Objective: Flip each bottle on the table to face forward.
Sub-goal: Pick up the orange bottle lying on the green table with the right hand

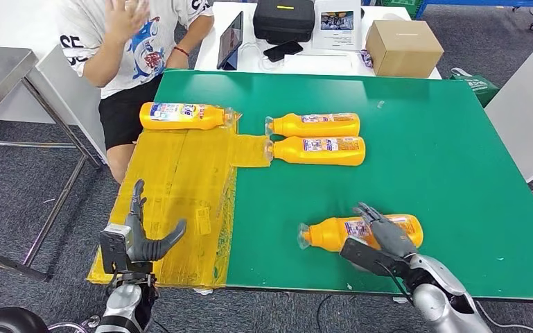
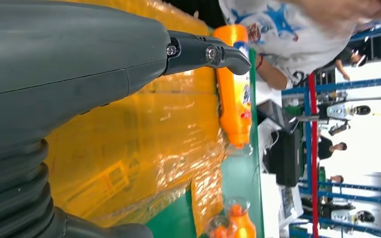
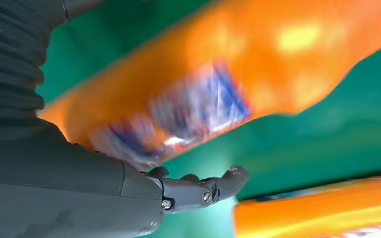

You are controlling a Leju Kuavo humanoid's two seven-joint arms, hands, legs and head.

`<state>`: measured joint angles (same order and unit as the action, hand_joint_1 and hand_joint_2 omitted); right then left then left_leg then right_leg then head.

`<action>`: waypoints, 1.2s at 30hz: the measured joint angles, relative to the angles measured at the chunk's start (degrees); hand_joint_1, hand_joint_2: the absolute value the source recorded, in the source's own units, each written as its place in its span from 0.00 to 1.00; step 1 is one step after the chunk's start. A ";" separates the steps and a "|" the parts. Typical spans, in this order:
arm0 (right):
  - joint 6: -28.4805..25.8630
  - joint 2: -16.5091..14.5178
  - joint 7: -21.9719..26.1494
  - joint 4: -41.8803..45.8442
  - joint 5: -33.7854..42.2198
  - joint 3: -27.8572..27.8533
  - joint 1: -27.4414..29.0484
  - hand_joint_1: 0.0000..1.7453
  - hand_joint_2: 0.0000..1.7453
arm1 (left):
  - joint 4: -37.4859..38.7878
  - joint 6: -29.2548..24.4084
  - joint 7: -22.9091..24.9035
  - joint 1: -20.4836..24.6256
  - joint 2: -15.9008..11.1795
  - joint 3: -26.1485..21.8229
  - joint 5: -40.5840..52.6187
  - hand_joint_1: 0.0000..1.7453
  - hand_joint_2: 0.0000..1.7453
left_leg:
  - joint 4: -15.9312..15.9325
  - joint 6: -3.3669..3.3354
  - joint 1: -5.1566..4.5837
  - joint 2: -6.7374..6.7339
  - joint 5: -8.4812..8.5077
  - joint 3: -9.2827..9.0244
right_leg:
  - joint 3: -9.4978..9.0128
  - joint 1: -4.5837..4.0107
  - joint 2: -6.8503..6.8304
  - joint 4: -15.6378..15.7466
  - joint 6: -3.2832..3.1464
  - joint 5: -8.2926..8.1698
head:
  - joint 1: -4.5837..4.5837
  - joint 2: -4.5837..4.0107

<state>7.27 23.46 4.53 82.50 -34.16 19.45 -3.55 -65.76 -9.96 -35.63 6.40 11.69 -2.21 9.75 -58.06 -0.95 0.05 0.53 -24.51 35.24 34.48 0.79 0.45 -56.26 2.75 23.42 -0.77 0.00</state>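
Four orange bottles on my green worktop point(image 1: 423, 152), all lying flat. Three at the far side point(image 1: 180, 116) point(image 1: 315, 125) point(image 1: 319, 150) show labels. Nearest bottle point(image 1: 333, 232): flip under way, I judge. Right hand point(image 1: 388, 232) rests over it; whether it actually grips, I cannot tell. Left hand point(image 1: 142, 232) spread wide, empty, above yellow sheet point(image 1: 180, 180).

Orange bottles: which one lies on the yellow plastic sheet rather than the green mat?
The far-left bottle, alone near the person, lies mostly on the yellow sheet. The stacked pair and the bottle by the right hand lie on the green mat.
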 joint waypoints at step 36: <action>15.04 11.36 -2.50 -13.45 1.32 9.96 -14.83 0.00 1.00 | 10.99 4.05 -1.36 5.92 0.02 0.67 -0.16 0.00 1.00 | -0.02 -0.09 0.00 0.20 0.03 -0.30 | -0.40 -0.01 -0.17 0.08 0.04 -0.01 | 0.02 0.00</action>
<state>22.31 34.82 2.03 69.06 -32.84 29.42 -18.39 -54.77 -5.91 -36.99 12.32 11.71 -1.54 9.59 -58.08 -1.04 0.06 0.73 -24.48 34.94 34.08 0.78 0.29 -56.18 2.79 23.41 -0.75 0.00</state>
